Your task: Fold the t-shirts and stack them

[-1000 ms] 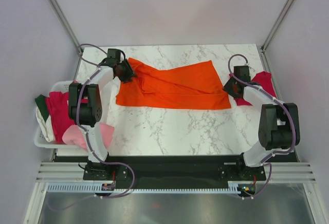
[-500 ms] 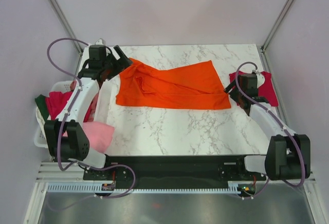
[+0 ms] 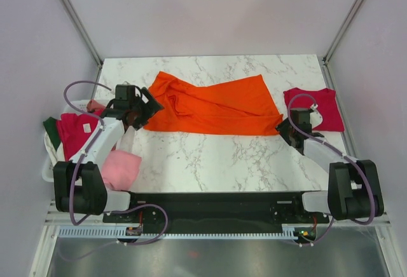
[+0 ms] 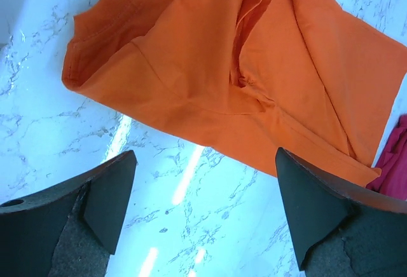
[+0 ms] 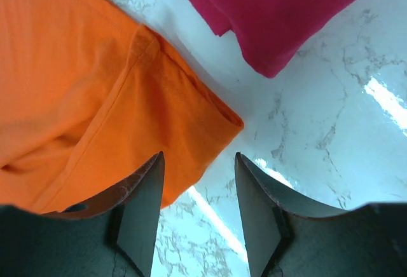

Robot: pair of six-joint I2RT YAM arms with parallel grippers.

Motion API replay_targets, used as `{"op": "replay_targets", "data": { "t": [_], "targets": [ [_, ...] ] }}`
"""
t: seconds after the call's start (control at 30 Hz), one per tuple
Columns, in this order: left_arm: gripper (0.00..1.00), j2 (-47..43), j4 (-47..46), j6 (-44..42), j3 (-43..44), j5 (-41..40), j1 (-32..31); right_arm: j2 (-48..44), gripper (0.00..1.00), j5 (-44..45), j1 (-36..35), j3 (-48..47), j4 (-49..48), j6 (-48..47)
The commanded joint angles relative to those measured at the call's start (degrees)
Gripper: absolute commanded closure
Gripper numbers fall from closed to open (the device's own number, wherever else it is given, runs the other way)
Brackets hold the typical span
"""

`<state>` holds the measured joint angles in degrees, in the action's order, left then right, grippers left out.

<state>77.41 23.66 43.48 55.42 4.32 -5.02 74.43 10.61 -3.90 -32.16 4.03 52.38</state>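
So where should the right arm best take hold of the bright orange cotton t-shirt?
Probably the bright orange cotton t-shirt's near right corner, approached low from the near side: that corner points out onto the marble table, flat and doubled, just ahead of the open right end effector.

The left fingers (image 4: 105, 197) have let go of the orange t-shirt's (image 3: 216, 105) far left corner. They have drawn back toward the near side and now stand spread wide over the bench (image 3: 210, 156) by the shirt's left edge. The right fingers (image 5: 143, 194) have backed off its right corner, uncovering the crimson t-shirt (image 3: 321, 105).
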Motion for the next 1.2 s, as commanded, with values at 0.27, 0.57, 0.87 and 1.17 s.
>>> {"op": "replay_targets", "data": {
  "t": [0.27, 0.57, 0.87, 1.17],
  "targets": [
    [0.06, -4.6, -10.2, 7.8, -10.8, -2.3, -0.3, 8.4, 0.64, 8.6, -0.8, -0.1, -8.6, 8.7],
    [0.31, -3.4, -17.0, 10.8, -16.1, -4.1, -0.3, 5.6, 1.0, 14.7, -0.7, -2.0, -5.4, 5.1],
    [0.35, 2.9, -22.1, 14.9, -18.7, -12.0, -4.3, 5.9, 1.0, 12.4, -0.8, -2.4, -5.8, 2.6],
    [0.41, 7.1, -22.6, 18.2, -18.2, -16.6, -4.9, 5.1, 1.0, 11.4, -0.7, -1.4, -6.8, 2.6]
  ]
}}
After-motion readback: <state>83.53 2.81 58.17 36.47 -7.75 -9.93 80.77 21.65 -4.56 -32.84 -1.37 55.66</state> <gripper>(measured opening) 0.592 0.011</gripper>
